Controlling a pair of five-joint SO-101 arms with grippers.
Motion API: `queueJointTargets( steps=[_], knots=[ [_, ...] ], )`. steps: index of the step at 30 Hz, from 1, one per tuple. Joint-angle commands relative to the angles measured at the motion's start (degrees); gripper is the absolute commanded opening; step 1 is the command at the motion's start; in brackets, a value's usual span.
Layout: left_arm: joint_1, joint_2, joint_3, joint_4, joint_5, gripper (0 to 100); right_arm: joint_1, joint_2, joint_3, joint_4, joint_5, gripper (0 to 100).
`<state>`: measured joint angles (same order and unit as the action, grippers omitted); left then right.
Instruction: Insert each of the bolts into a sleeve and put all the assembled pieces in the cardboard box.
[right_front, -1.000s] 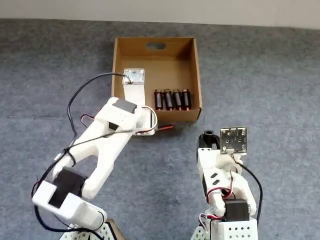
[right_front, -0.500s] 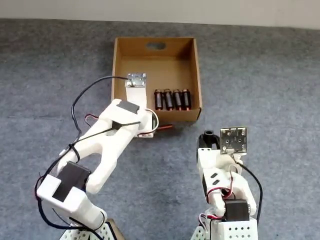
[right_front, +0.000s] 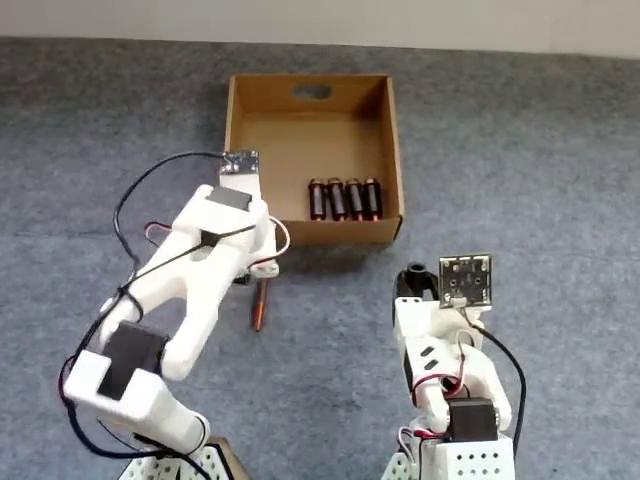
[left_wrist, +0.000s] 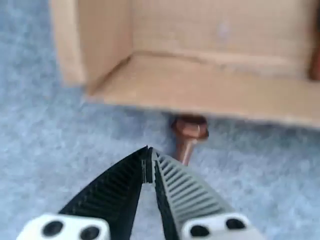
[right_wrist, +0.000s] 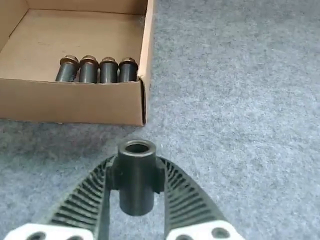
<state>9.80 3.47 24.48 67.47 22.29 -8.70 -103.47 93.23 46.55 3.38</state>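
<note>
L gripper (left_wrist: 150, 159) is pinched closed, tips meeting on nothing. The copper-brown hex-head metal bolt (left_wrist: 190, 129) lies flat on the grey carpet (right_front: 520, 150) just beyond those tips. Its head is toward the front wall of the brown open-top cardboard box (right_front: 340, 232), and its shank runs back under one finger (left_wrist: 185, 195). R gripper (right_wrist: 135, 166) is clamped on the black cylindrical sleeve (right_wrist: 135, 182), bore up, near the box's front corner. Four assembled pieces (right_front: 345, 199) lie in a row inside, against the front wall.

My read: bolt is stiff, dense for its size, and smooth enough to roll or twist btwn pads. I'd take it mid-shank, crosswise, head left free for the bore. Carpet should stop it skating. Room: box wall is close ahead of L, so approx no fwd slack. There's open carpet btwn the arms for mating. Pieces sit toward the box's right, so drop-off goes left of them.
</note>
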Motion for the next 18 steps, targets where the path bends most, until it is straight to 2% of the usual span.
queueJointTargets(
  steps=[1, 4, 6, 9, 14, 18],
  knots=[
    [-2.2, -6.7, -1.5, 2.8, -8.4, 1, -0.6, -0.7, -0.4, -1.1, -0.2, 0.5],
    [-2.9, -10.3, 0.1, 2.8, -15.2, 1, -0.6, -0.7, -0.4, -1.1, -0.2, 0.5],
    [-2.6, -12.1, 0.7, 2.9, -14.8, 1, -0.6, -0.7, -0.4, -1.1, -0.2, 0.5],
    [-0.9, -12.7, 0.7, 4.8, -8.5, 4, -0.6, -0.7, -0.4, -1.1, -0.2, 0.5],
    [1.2, -10.2, 2.5, 3.9, 5.1, 21, -0.6, -0.7, -0.4, -1.1, -0.2, 0.5],
    [1.3, -5.5, 5.5, -3.3, 7.3, 23, -0.6, -0.7, -0.4, -1.1, -0.2, 0.5]
  ],
)
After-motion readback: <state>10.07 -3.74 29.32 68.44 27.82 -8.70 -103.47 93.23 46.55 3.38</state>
